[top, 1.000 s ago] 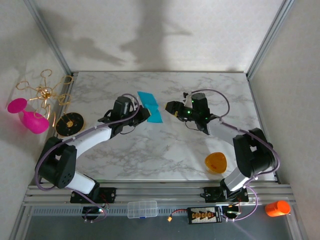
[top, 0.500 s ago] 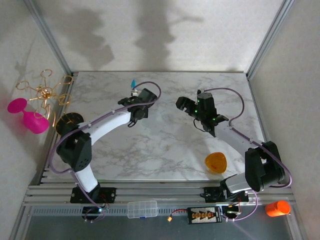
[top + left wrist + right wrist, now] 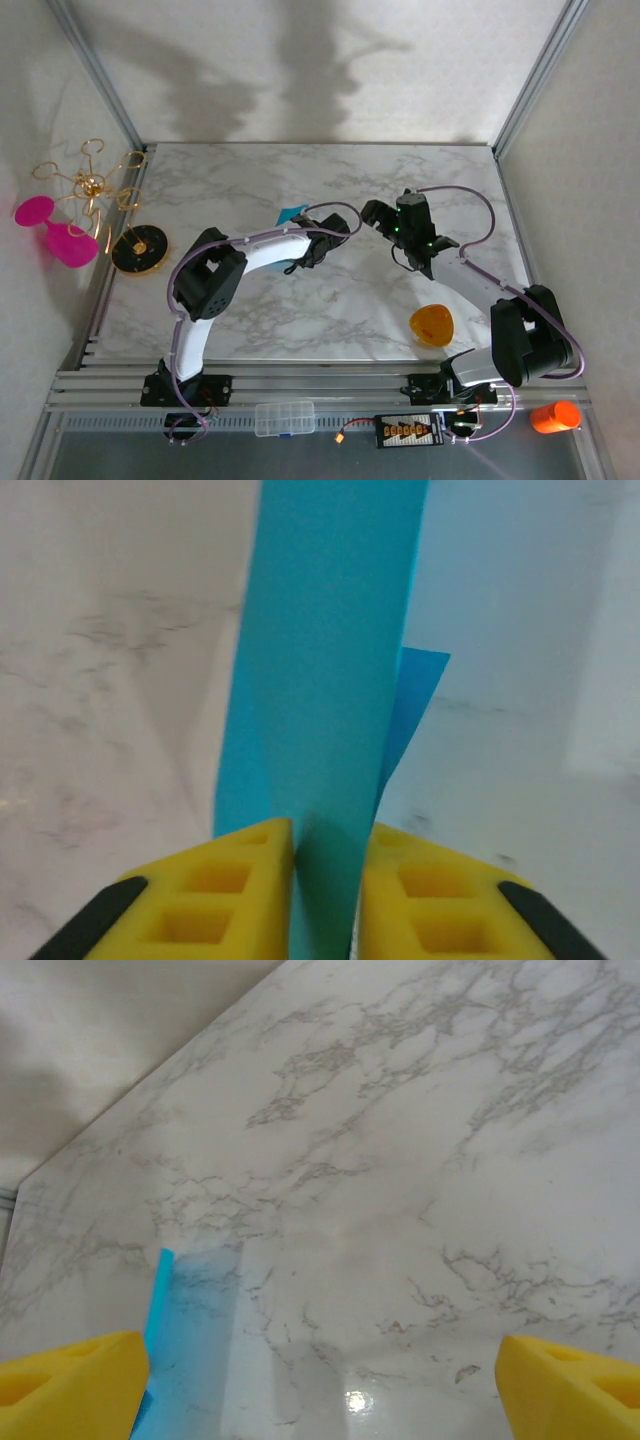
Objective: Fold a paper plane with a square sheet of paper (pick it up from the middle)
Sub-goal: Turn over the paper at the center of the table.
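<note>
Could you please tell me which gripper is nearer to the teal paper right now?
Left. The left gripper has the teal paper between its fingers; the right gripper stands open just beside the paper, not gripping it.

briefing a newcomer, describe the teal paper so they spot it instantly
On the marble table, look just left of centre, at the left arm's tip. The teal paper sits between the yellow fingers of the left gripper, thin and blue-green, unlike the round orange bowl.

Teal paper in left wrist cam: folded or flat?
Folded. The sheet of paper stands as a narrow strip between the fingers of the left gripper, a second layer's corner poking out behind.
</note>
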Controlling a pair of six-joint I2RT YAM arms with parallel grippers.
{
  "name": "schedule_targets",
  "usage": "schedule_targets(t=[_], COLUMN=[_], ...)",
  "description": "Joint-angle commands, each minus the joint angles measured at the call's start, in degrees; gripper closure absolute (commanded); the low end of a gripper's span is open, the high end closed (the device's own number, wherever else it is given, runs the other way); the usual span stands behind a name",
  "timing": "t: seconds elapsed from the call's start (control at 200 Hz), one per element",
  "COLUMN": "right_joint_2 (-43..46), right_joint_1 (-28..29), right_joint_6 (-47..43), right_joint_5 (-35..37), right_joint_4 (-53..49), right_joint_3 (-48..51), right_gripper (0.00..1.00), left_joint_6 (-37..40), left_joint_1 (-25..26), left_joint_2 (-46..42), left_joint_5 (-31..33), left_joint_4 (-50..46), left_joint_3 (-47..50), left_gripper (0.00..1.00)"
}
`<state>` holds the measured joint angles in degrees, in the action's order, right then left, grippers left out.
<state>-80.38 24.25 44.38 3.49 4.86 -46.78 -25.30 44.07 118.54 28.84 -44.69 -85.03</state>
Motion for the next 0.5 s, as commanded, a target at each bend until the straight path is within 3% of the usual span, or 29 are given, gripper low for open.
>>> schedule_targets(t=[0.0, 0.275, 0.381, 0.496], right_joint_2=[1.65, -3.49, -7.48, -13.19], right_joint_1=[-0.6, -0.22, 2.21, 7.02], right_joint_6=[1.44, -0.23, -0.91, -1.22], right_joint_5=[1.56, -5.71, -8.37, -10.41], right_joint_4=[-0.12, 1.47, 1.25, 0.15], right_joint_3=[1.12, -1.03, -3.75, -8.41], right_gripper=[0.1, 0.14, 0.17, 0.21], left_joint_6=[-0.84, -5.16, -8.21, -11.08], left_joint_1=[-1.01, -9.94, -14.47, -19.11], left_joint_2=[-3.54, -16.57, -22.37, -27.75], left_joint_5=[-12.26, -34.55, -37.08, -35.54], left_joint_4=[5.22, 18.14, 22.54, 25.62], left_joint_3=[-0.97, 8.61, 13.69, 19.48], left_gripper=[0.7, 0.54, 0.47, 0.42])
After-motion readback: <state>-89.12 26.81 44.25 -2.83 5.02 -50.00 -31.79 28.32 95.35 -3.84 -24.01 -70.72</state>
